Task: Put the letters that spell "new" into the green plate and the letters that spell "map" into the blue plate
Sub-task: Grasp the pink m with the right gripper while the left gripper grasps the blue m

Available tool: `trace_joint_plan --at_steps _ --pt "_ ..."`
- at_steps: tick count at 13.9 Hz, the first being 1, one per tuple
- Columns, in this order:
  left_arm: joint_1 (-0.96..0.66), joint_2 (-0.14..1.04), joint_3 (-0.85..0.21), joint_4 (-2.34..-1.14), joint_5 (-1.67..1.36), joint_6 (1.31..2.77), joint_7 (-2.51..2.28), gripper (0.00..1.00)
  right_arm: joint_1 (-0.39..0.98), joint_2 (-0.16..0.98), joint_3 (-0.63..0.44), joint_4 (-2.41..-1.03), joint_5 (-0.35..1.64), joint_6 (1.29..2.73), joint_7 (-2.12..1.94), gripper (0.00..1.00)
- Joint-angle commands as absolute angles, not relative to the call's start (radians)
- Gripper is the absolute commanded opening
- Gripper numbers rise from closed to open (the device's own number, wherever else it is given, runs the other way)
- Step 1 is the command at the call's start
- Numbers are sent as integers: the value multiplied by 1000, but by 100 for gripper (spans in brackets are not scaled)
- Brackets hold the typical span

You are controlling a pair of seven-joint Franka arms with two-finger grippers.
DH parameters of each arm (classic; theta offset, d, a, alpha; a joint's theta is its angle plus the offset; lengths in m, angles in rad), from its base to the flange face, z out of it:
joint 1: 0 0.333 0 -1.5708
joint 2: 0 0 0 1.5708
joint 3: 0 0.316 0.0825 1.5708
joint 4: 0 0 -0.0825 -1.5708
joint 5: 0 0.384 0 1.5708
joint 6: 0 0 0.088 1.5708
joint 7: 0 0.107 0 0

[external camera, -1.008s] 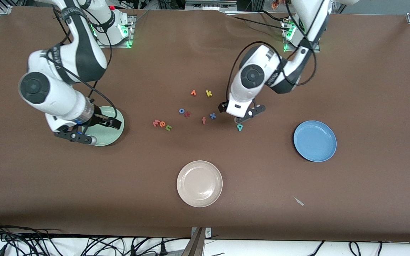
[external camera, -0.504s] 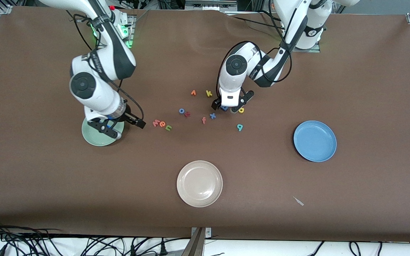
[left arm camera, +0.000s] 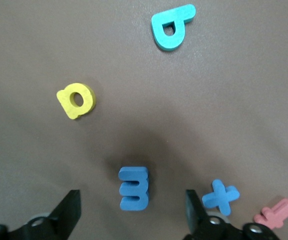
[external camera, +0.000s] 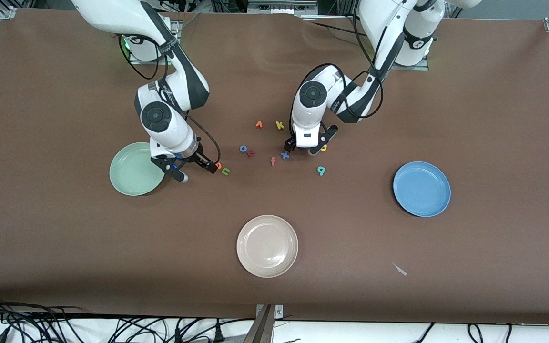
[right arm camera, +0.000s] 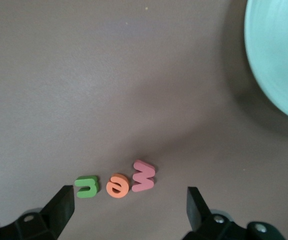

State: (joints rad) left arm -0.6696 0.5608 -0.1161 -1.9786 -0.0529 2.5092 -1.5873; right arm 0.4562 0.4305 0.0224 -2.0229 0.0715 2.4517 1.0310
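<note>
The green "n" [right arm camera: 87, 186], orange-red "e" [right arm camera: 117, 185] and pink "w" [right arm camera: 144, 175] lie in a row on the table beside the green plate [external camera: 134, 169]. My right gripper [right arm camera: 128, 200] hangs open just over them; in the front view only the "w" is hidden by its fingers. My left gripper [left arm camera: 132, 201] is open low over the table, with the blue "m" [left arm camera: 133, 188] between its fingers, untouched. The yellow "a" [left arm camera: 75, 100] and teal "p" [left arm camera: 172, 27] lie close by. The blue plate [external camera: 421, 188] sits bare toward the left arm's end.
A blue "x" [left arm camera: 220, 196] and salmon "f" [left arm camera: 275, 212] lie right beside one left finger. A blue "o" [external camera: 243, 148], an orange "v" [external camera: 259, 124] and a yellow "k" [external camera: 279, 125] are scattered mid-table. A cream plate [external camera: 267, 246] sits nearer the front camera.
My right arm swung off the green plate to the n-e-w row. My left gripper moved from the teal "p" to over the blue "m" and came lower.
</note>
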Motion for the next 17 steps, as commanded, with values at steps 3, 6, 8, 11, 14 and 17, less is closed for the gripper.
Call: trace_joint_plan --at_steps 3,6,8,11,14,17 --pt "-690 598 -101 -1945 17 2510 -1678 62 468 480 17 -2063 71 2558 1071 99" --pt "-689 598 -100 -1945 17 2510 -1690 43 479 489 15 -2086 71 2605 1077 99" --pt "-689 598 -100 -1945 17 2510 -1700 28 479 491 15 -2088 71 2605 1077 99" --pt "-690 610 -98 -1945 53 2508 -1703 11 479 503 11 -2088 66 2606 1077 99" --pt "-680 604 -97 -1942 75 2494 -1701 0 479 506 6 -2095 61 2620 1077 99" --pt "-641 606 -97 -1843 94 2290 -1548 0 479 514 5 -2117 61 2666 1077 96"
